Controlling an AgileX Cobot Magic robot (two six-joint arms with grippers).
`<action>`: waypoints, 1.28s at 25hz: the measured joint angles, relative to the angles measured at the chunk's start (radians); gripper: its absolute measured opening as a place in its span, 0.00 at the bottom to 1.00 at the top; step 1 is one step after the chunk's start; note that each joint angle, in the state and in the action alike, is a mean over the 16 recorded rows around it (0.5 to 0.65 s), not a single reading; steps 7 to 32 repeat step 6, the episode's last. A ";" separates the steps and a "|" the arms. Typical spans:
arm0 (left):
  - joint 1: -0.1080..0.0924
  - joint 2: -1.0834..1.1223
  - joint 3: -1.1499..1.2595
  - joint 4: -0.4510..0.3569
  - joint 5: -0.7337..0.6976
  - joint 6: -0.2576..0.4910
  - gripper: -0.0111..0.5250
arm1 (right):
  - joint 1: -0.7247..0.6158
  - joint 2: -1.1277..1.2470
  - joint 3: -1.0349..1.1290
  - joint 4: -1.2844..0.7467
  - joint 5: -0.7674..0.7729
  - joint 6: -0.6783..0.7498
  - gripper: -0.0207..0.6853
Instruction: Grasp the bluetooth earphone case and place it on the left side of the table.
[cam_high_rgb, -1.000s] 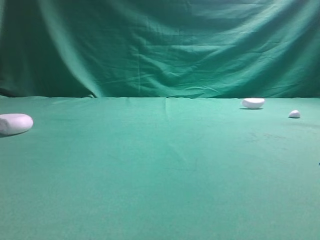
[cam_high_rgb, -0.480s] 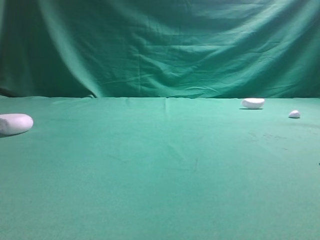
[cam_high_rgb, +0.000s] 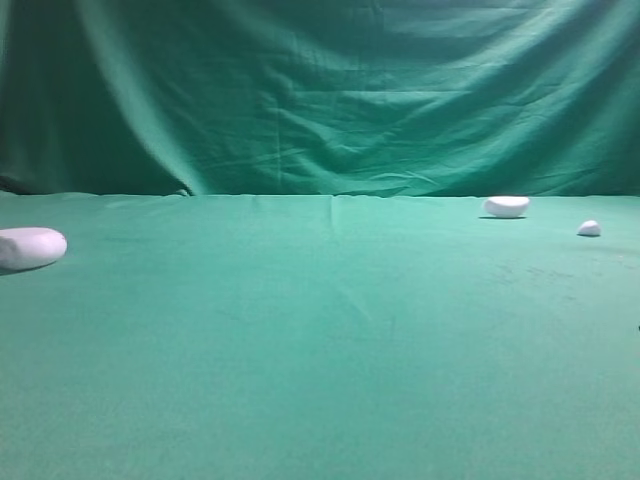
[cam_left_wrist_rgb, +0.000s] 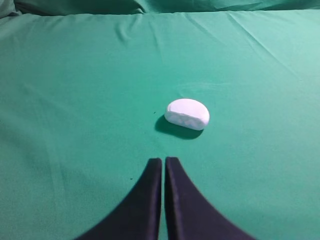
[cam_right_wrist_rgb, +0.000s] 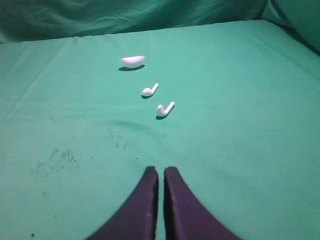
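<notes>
The bluetooth earphone case (cam_high_rgb: 30, 247) is lying on the table (cam_high_rgb: 320, 350) at its far left edge. The left gripper (cam_left_wrist_rgb: 163, 165) is hovering just before it — clenched, grasping nothing. The right gripper (cam_right_wrist_rgb: 161, 174) is also clenched, facing two earbuds (cam_right_wrist_rgb: 165, 108).

case (cam_high_rgb: 30, 247): table (cam_high_rgb: 320, 380) far left | lid piece (cam_high_rgb: 506, 206): right rear

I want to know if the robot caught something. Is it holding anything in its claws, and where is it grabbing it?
Nothing is held. The left gripper and the right gripper are both shut on nothing. The bluetooth earphone case lies untouched on the table.
</notes>
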 joint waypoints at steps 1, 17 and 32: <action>0.000 0.000 0.000 0.000 0.000 0.000 0.02 | 0.000 0.000 0.000 0.000 0.000 0.000 0.03; 0.000 0.000 0.000 0.000 0.000 0.000 0.02 | 0.000 0.000 0.000 0.000 0.000 0.002 0.03; 0.000 0.000 0.000 0.000 0.000 0.000 0.02 | 0.000 0.000 0.000 0.000 0.000 0.002 0.03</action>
